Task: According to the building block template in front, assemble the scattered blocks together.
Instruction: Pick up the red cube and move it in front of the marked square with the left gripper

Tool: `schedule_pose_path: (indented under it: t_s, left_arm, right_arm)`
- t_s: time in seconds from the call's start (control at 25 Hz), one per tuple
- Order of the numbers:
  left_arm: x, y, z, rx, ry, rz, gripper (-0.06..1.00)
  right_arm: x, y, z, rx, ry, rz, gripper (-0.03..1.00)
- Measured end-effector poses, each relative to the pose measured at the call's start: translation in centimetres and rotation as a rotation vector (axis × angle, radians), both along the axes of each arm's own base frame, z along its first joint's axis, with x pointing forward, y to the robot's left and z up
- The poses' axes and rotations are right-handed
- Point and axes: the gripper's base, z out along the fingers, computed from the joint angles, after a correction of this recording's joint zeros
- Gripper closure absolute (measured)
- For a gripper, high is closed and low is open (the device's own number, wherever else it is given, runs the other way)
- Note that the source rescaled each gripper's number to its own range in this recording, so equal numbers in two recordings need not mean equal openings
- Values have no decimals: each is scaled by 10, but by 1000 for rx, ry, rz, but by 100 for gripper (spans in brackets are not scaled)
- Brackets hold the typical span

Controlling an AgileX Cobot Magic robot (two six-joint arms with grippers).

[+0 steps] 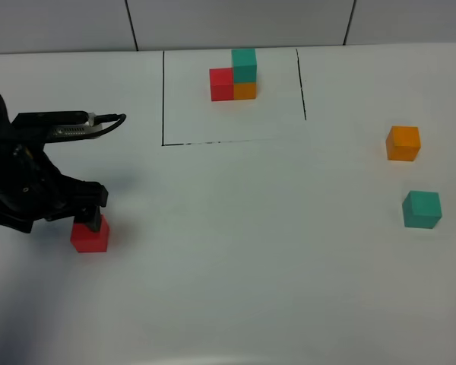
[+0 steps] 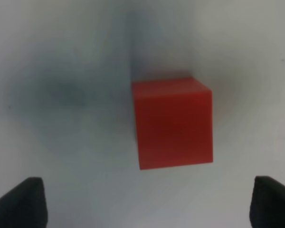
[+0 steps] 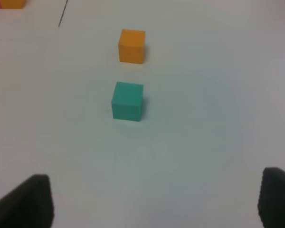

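Note:
A loose red block (image 1: 90, 235) lies at the left of the white table; my left gripper (image 1: 87, 213) hovers just above it, open. In the left wrist view the red block (image 2: 173, 122) sits between and beyond the two spread black fingertips (image 2: 23, 202). A loose orange block (image 1: 403, 143) and a loose green block (image 1: 422, 209) lie at the right; the right wrist view shows the orange block (image 3: 132, 45) and the green block (image 3: 128, 100) ahead of my open right gripper (image 3: 154, 202). The template (image 1: 234, 76) stands in the marked rectangle: red beside orange, green on top of the orange.
A black outlined rectangle (image 1: 164, 99) at the back middle of the table (image 1: 243, 258) frames the template. A grey tiled wall (image 1: 235, 23) rises behind the table. The right arm is out of the exterior high view.

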Motion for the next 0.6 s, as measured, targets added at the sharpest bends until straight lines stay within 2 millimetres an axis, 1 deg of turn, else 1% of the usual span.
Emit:
schedule_pose_path:
  t_s: [0.12, 0.24, 0.4, 0.6]
  left_arm:
    - [8, -2, -11, 2, 16, 2, 8]
    - [16, -11, -18, 2, 25, -16, 8]
    - [20, -23, -30, 6, 42, -48, 8]
    - [22, -25, -48, 16, 79, -36, 8]
  right_arm:
    - [0, 0, 0, 0, 0, 0, 22]
    - [0, 0, 0, 0, 0, 0, 22]
    - [0, 0, 0, 0, 0, 0, 22]
    - [0, 0, 0, 0, 0, 0, 22]
